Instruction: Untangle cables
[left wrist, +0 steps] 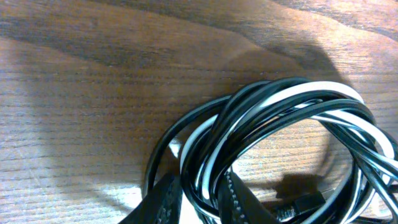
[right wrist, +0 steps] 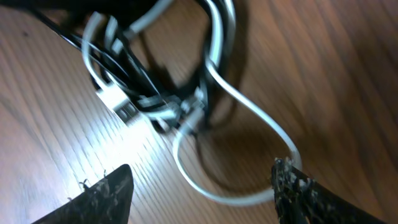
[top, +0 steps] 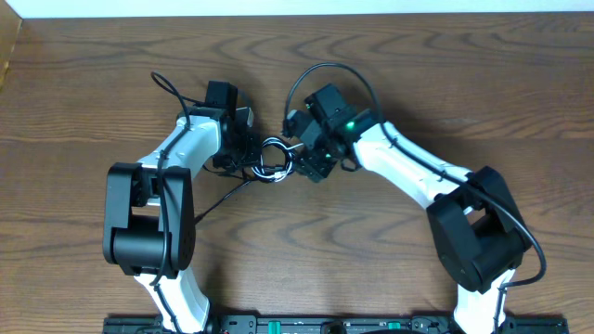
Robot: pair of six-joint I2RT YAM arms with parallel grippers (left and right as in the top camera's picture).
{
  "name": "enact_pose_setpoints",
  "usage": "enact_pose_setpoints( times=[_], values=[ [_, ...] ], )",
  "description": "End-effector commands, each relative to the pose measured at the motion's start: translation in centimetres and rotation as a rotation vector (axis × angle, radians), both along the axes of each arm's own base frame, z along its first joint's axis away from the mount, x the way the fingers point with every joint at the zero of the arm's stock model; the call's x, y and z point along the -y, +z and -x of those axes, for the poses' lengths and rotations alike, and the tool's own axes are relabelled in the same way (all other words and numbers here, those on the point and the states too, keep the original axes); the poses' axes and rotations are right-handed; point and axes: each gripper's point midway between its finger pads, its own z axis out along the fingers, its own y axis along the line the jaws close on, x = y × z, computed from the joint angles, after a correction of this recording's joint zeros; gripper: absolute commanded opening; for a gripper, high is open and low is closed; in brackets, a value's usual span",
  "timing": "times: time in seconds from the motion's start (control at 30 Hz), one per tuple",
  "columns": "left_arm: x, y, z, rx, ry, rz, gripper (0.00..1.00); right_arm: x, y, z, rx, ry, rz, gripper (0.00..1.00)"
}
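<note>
The cables [top: 274, 163] lie in a tangled black-and-white coil on the wooden table, between my two grippers. My left gripper [top: 249, 156] meets the coil from the left. In the left wrist view its gripper [left wrist: 202, 183] is shut on black and white strands of the cables [left wrist: 280, 106], which fill the narrow gap. My right gripper [top: 299, 160] stands open at the coil's right side. In the right wrist view a loop of the white cable [right wrist: 249, 112] hangs between the wide-apart fingers [right wrist: 298, 186] of that gripper [right wrist: 199, 177], brushing the right one. A white plug [right wrist: 118, 102] sits in the knot.
One black strand [top: 218, 199] trails from the coil toward the left arm's base [top: 148, 223]. The arms' own thick black wires arch over the right wrist [top: 325, 67] and the left wrist [top: 167, 85]. The table's far edge [top: 297, 13] runs along the top.
</note>
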Motion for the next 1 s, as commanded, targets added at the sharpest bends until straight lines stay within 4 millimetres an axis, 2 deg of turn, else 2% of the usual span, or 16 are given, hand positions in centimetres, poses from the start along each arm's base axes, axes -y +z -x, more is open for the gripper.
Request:
enact_pose_setpoints(
  times=[0.0,0.1,0.27,0.6,0.7,0.77,0.83,0.87,0.9,0.93,0.97],
  values=[
    [-1.1,-1.3,0.9,-0.040,0.002,-0.002,0.24,-1.1,-2.4,0.9,-0.027,0.047,0.018,0.64],
    [-1.9,-1.3,0.9,-0.048,0.028,-0.001,0.24,-1.4,-3.5,1.5,-0.046,0.053,0.033,0.61],
    [-2.8,-1.3,0.8,-0.051,0.055,0.000,0.24,-1.7,-3.5,1.4,-0.037,0.053,0.028,0.61],
    [-2.8,-1.3,0.8,-0.050,0.054,0.000,0.24,-2.7,-3.3,0.2,0.016,0.055,-0.012,0.55],
    [-2.8,-1.3,0.8,-0.051,0.054,0.000,0.24,-3.0,-3.9,0.2,0.013,0.060,-0.010,0.52],
    [-2.8,-1.3,0.9,-0.052,0.054,0.000,0.24,-2.9,-4.4,0.3,0.005,0.059,-0.003,0.46],
    [-2.8,-1.3,0.9,-0.055,0.054,0.000,0.24,-2.8,-4.8,0.3,-0.001,0.058,0.002,0.36],
    [-2.8,-1.3,0.9,-0.055,0.054,0.000,0.24,-2.8,-4.8,0.3,-0.001,0.058,0.002,0.29],
    [-2.8,-1.3,0.9,-0.054,0.054,0.000,0.24,-2.8,-4.8,0.3,-0.002,0.059,0.002,0.11],
    [-2.8,-1.3,0.9,-0.054,0.054,0.000,0.24,-2.8,-4.8,0.3,-0.001,0.058,0.001,0.01],
    [-2.8,-1.3,0.9,-0.054,0.054,0.000,0.24,-2.8,-4.7,0.4,-0.001,0.059,0.001,0.01]
  ],
)
